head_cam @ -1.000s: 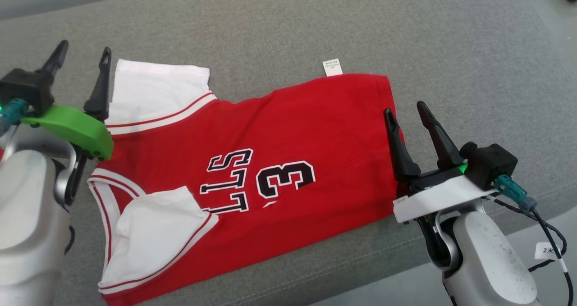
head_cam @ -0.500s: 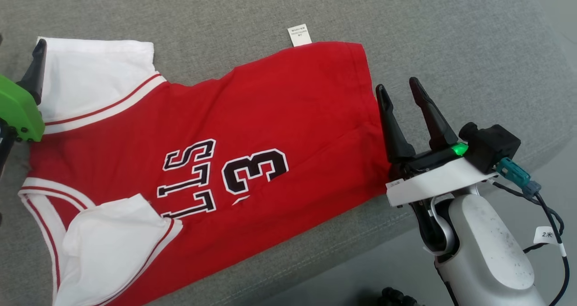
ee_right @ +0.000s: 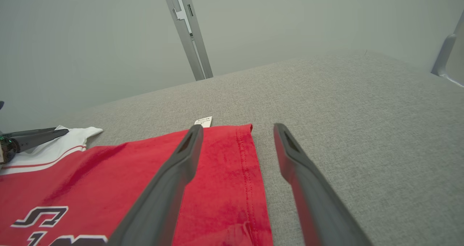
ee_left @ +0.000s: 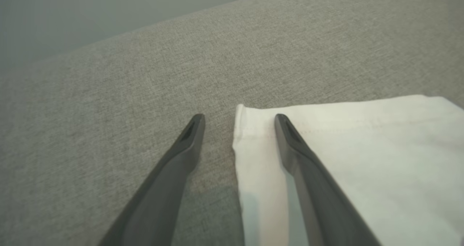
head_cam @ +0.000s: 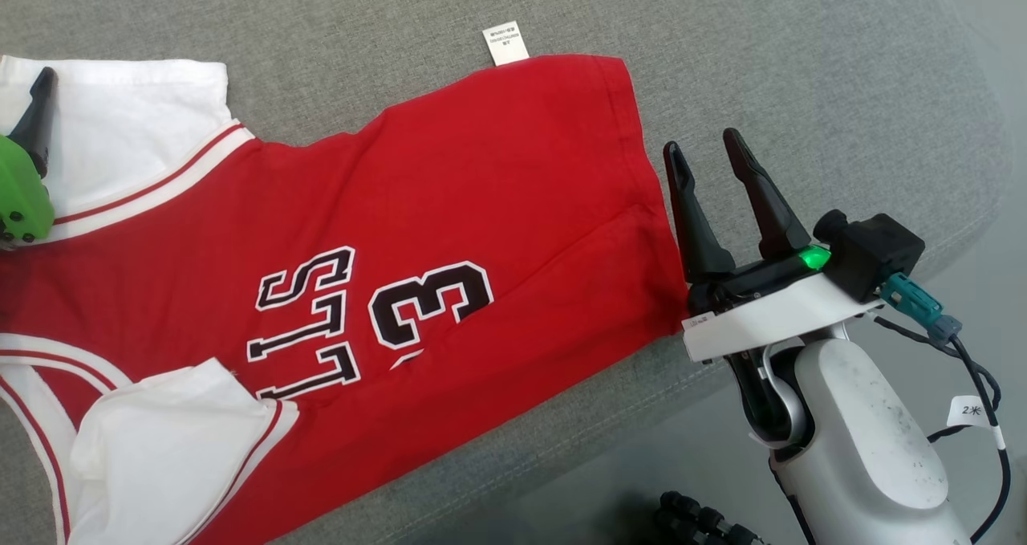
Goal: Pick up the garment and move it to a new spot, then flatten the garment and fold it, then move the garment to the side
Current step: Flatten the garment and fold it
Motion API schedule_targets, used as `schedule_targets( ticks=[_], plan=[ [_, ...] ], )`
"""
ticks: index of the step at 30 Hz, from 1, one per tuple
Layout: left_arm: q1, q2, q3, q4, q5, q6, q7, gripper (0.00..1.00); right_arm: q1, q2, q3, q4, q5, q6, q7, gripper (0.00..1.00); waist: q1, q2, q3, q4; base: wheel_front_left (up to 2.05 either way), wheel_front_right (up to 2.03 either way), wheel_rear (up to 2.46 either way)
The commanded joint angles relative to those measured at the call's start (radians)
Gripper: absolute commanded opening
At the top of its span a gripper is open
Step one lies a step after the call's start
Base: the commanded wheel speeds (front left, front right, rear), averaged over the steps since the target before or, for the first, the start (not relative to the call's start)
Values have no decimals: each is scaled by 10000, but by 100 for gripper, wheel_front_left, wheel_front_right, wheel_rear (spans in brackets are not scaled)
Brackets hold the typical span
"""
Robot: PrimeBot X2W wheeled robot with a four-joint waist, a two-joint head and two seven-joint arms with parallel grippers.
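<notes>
Garment (head_cam: 417,200) is lying flat on the grey cushion (head_cam: 802,63), long axis running left-right between the arms. Right gripper (head_cam: 700,141) is hovering spread at the hem (ee_right: 250,159), left gripper (ee_left: 239,117) spread at the white sleeve (ee_left: 362,148). Wrist views are showing each edge sitting between the fingers; head view is reading the right gripper as just beside the hem.

On the right gripper (head_cam: 700,139), two long dark tapered fingers are noted, seated on a white plate (head_cam: 770,320) with a lit green lamp (head_cam: 814,258). A black camera block (head_cam: 870,250) is fitted, with a teal connector (head_cam: 911,303), black cable (head_cam: 1006,481) and white tag (head_cam: 965,410). The forearm (head_cam: 866,449) is recorded as pale grey and speckled. On the left gripper (ee_left: 239,117), a green bracket (head_cam: 20,196) with dark screws is noted.
</notes>
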Motion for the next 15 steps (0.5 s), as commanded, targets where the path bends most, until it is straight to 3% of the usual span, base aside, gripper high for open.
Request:
schedule_targets(
  ticks=[1, 2, 3, 4, 11, 15],
  plan=[
    [-153, 70, -170, 114, -76, -14, 29, 73, -74, -4, 12, 4, 100, -10, -45, 100, -2, 0, -13, -28, 0, 0, 0],
    [-227, 82, -260, 143, -102, -14, -11, 41, -72, -4, 17, 29, 96, -10, -45, 100, -2, 0, -33, -37, 0, 0, 0],
    [-284, 59, -347, 163, -151, -14, -41, 24, -67, -7, 16, 48, 89, -10, -45, 100, -2, 0, -53, -42, 0, 0, 0],
    [-316, 35, -447, 179, -219, -14, -48, 0, -58, -5, 12, 66, 77, -10, -45, 100, -2, 0, -77, -39, 0, 0, 0],
    [-586, 102, -1035, 231, -441, -14, -238, 0, -490, -8, 0, 462, -149, -11, -45, 100, -2, 0, -216, 72, 0, 0, 0],
    [-703, -12, -1393, 224, -567, -14, -505, 0, -1299, -3, 76, 1893, 279, -11, -34, 100, -2, 0, -380, 230, 0, 0, 0]
  ],
)
